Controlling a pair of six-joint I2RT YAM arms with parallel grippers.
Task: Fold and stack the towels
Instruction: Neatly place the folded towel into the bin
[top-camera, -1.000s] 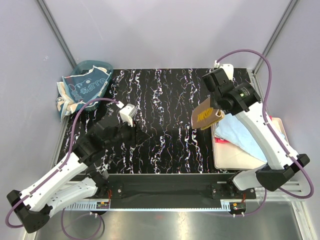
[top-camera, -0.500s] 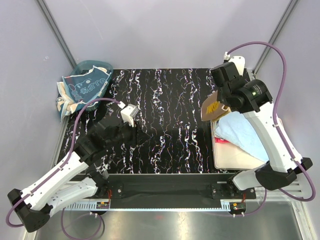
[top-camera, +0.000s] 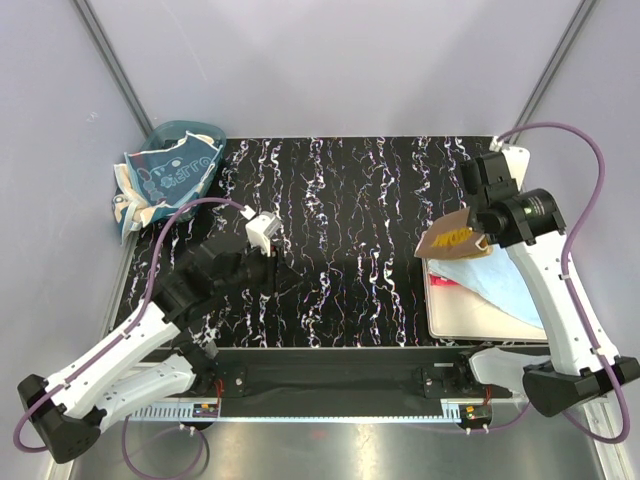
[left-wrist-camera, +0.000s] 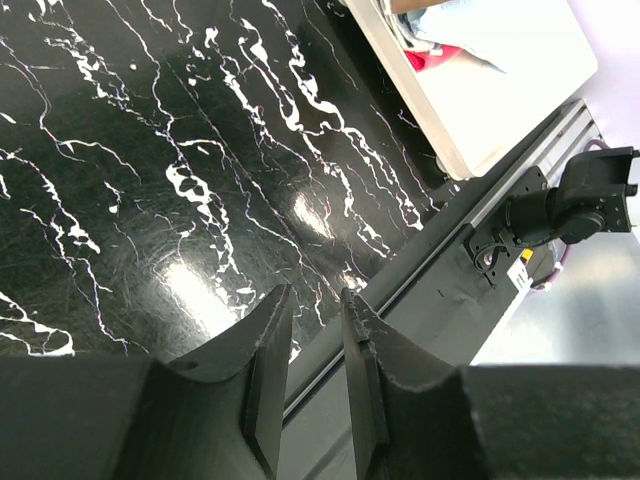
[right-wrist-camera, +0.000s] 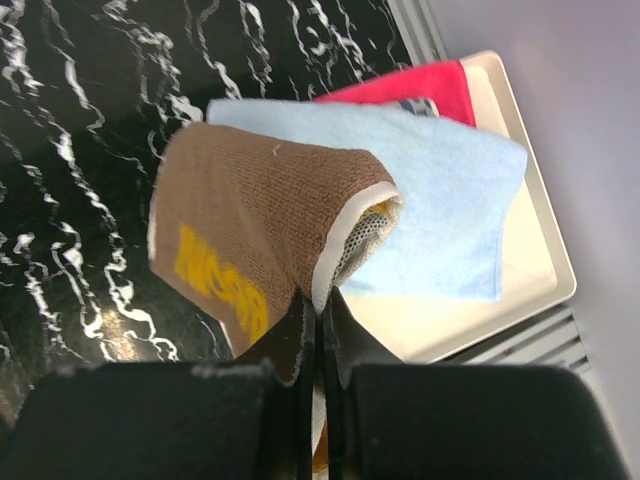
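Top view first: the black, white-veined marble-look bench (top-camera: 340, 230) fills the middle. At its 4 o'clock edge sits the cream rectangular plastic tray (top-camera: 480, 318). Off the 10 o'clock corner stands the translucent teal plastic basket (top-camera: 186, 128), and a teal cloth towel with white line pattern (top-camera: 178, 170) spills over its near rim.

On the tray, a plain light blue square towel (top-camera: 497, 282) lies folded on top. A red towel (top-camera: 446, 283) peeks out from under it at the tray's 9 o'clock side. The right wrist view shows that red one reaching to the tray's far end.

Now the one in play: a brown-orange folded towel with a yellow print (top-camera: 455, 238) hangs above the tray's 11 o'clock corner, over the blue towel's edge. The right arm's fingers (right-wrist-camera: 304, 322) are clenched on its fold, pinching the doubled edge, and the cloth is off the stack.

Over at 8 o'clock, the left arm's fingers (left-wrist-camera: 272, 325) hover well above bare bench. They are parted by a narrow gap and grasp nothing.
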